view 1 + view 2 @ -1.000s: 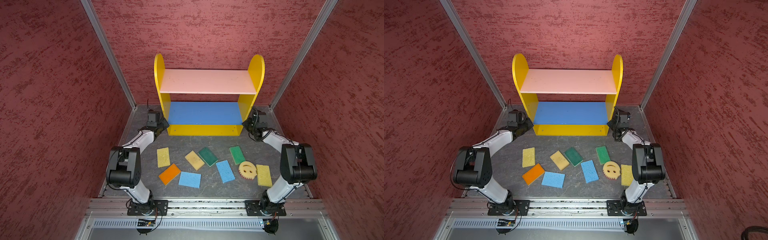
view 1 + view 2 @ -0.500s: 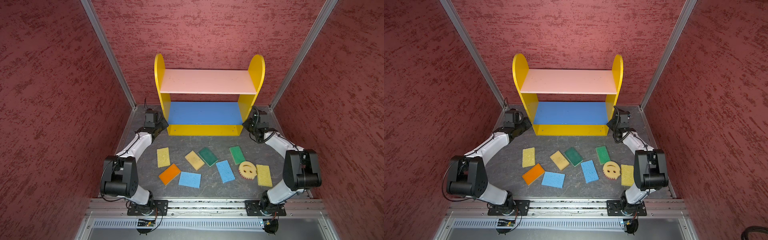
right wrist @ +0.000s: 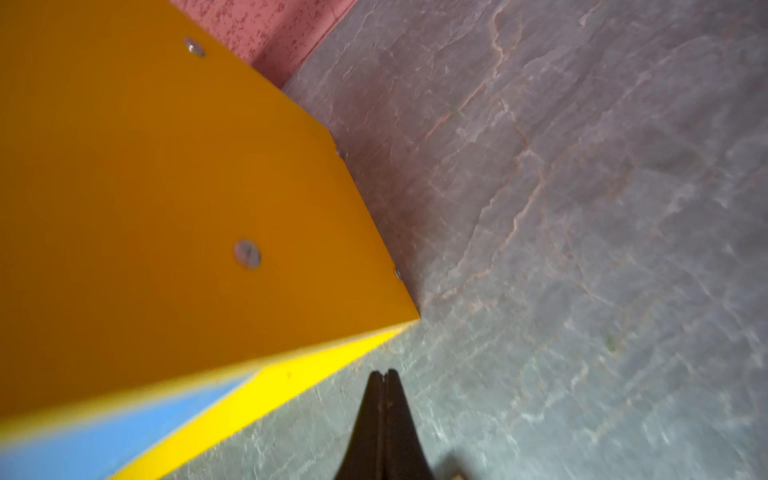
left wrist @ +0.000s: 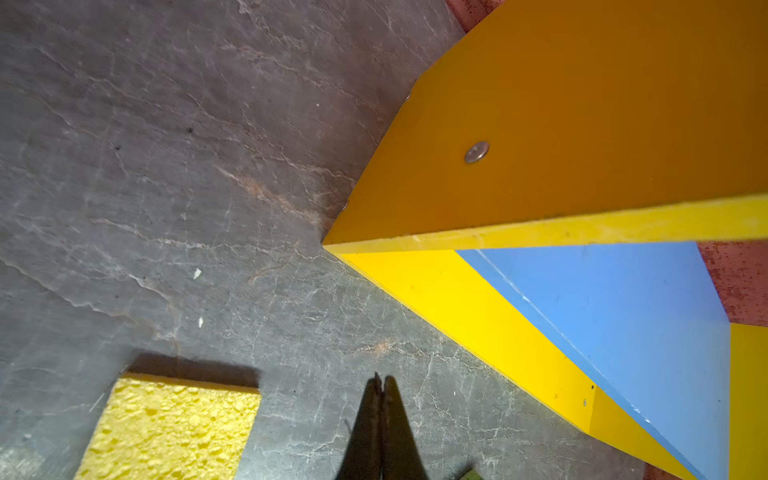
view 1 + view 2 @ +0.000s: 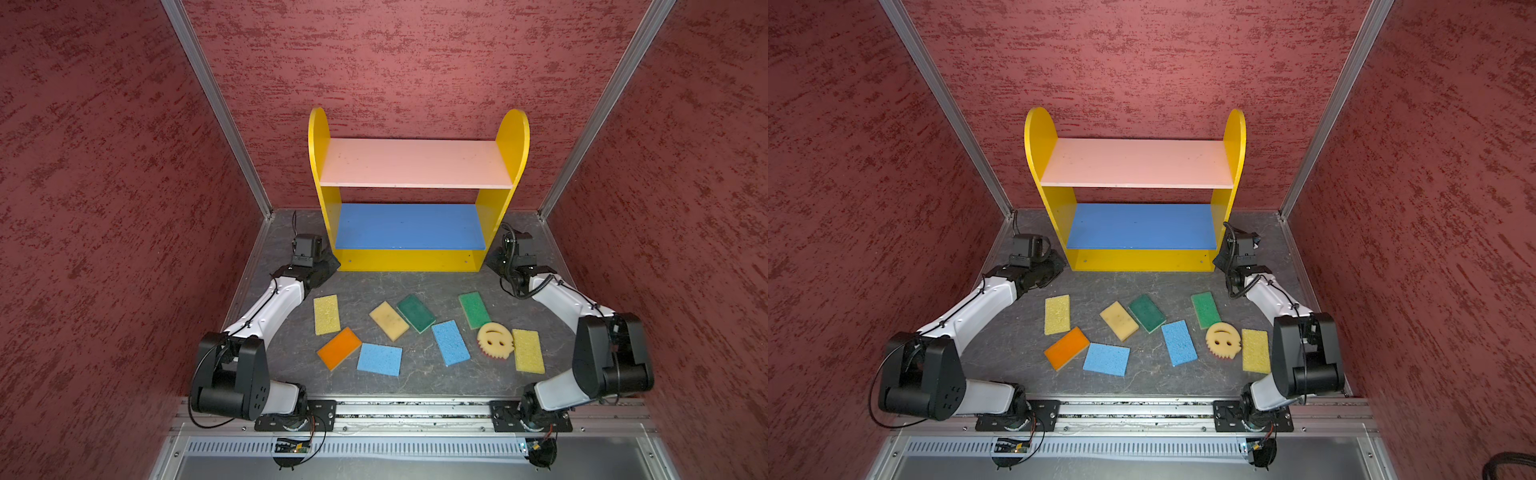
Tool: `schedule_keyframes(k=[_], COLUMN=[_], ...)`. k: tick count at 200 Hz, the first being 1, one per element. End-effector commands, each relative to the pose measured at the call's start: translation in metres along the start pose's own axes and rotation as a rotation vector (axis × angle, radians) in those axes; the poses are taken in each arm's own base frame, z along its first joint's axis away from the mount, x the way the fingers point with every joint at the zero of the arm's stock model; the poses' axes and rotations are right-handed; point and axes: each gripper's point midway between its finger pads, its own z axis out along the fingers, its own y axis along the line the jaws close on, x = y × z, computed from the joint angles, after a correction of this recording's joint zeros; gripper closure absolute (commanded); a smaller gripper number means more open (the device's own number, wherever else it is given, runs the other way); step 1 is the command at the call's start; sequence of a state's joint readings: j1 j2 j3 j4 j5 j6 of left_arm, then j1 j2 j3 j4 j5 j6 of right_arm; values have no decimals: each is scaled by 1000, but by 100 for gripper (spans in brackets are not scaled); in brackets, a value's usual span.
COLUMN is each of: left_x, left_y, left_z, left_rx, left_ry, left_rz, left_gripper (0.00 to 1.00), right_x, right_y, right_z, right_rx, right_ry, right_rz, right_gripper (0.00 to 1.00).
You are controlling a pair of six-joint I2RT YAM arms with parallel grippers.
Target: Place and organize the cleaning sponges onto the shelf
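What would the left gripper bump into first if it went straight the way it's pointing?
Probably the shelf: the shut left gripper aims at the bottom front corner of its yellow side. Depth is hard to judge, so the tips might touch the grey floor just before it.

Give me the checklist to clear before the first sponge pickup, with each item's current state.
1. Empty left end effector: ok, shut on nothing.
2. Empty right end effector: ok, shut on nothing.
3. Jaws opened for a grasp: not ok, both pairs are closed.
4. Free space on the shelf: ok for the pink board and blue board; bottom tier cannot tell.
5. Sponges spaced for clean grasps: not ok, the smiley sponge seems to touch the right yellow sponge.
6. Isolated first target: ok, the left yellow sponge lies apart from the others.
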State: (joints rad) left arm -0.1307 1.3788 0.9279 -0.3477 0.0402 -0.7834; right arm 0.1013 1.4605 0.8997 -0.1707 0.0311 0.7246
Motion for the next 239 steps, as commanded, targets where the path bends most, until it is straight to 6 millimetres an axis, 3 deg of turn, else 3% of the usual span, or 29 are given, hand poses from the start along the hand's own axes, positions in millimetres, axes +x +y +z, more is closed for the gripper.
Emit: schedule_keyframes(k=[1,32,55,78,91,117,153,164,194,239], left_x=[10,18,27,47,66,85,86,85,83,81], left_y=[15,31,36,44,51,62,77,80,84,90], left_z=[-16,-47,-70,-84,-86,-95,-107,-108,-111,-112], left_rx=[-15,5,4,-4,-3,-22,-94,-109,-103,-115], left_ry=[-27,-133,-175,-158,-133,-137,-167,-173,-193,-191], left_rz=[-49,-89,-63,-58,-71,-56,-5,-4,-29,-35], left_gripper=[95,87,77,48,42,41,41,46,50,46], right_x=[0,18,46,83,108,163,228,243,272,291], right_y=[2,7,27,53,65,81,117,130,163,195], right_z=[-30,-58,-74,-89,-96,-99,-100,-99,-86,-77], right_rx=[-7,-19,-86,-170,-208,-258,-317,-360,-452,-502], right_ry=[-65,-70,-41,10,42,104,153,174,233,286], right_rz=[-34,-152,-261,-381,-452,-604,-786,-785,-728,-789], right_gripper=[100,100,99,97,97,95,94,94,93,91])
